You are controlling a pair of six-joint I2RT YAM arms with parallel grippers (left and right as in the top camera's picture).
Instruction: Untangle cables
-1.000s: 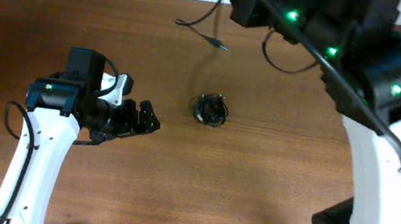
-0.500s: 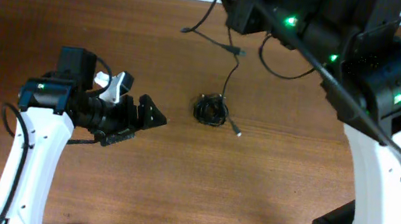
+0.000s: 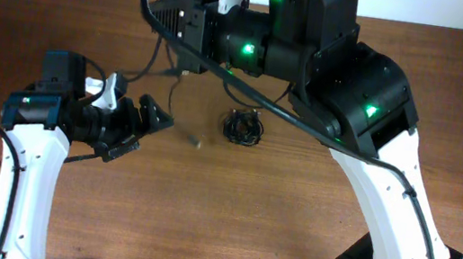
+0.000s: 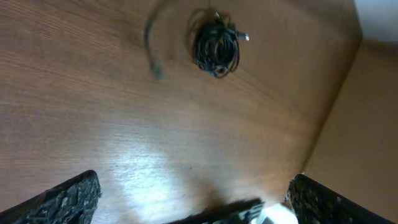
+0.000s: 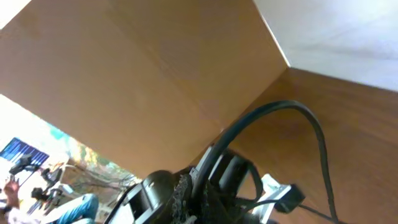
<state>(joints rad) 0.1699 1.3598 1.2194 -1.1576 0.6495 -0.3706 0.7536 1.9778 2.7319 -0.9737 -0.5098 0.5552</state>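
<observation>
A small black knot of cables (image 3: 243, 127) lies on the wooden table (image 3: 290, 229), and it shows at the top of the left wrist view as a coiled knot (image 4: 216, 48). One thin cable (image 3: 195, 140) hangs blurred in the air just left of the knot, also seen as a faint loose strand (image 4: 151, 53). My right gripper (image 3: 166, 28) is raised high at the back, above the left arm. It is shut on a black cable (image 5: 273, 112) that arcs up out of my right gripper (image 5: 194, 194). My left gripper (image 3: 150, 116) stands open left of the knot, its fingertips (image 4: 62, 199) holding nothing.
The table's right edge (image 4: 339, 99) meets an upright brown panel. The right arm's big black links (image 3: 332, 62) span the back of the table over the knot. Its white base column (image 3: 398, 235) stands at the right.
My right arm has swung left across the back of the table, carrying the hanging cable from right of the knot to left of it. My left gripper drew back slightly left.
</observation>
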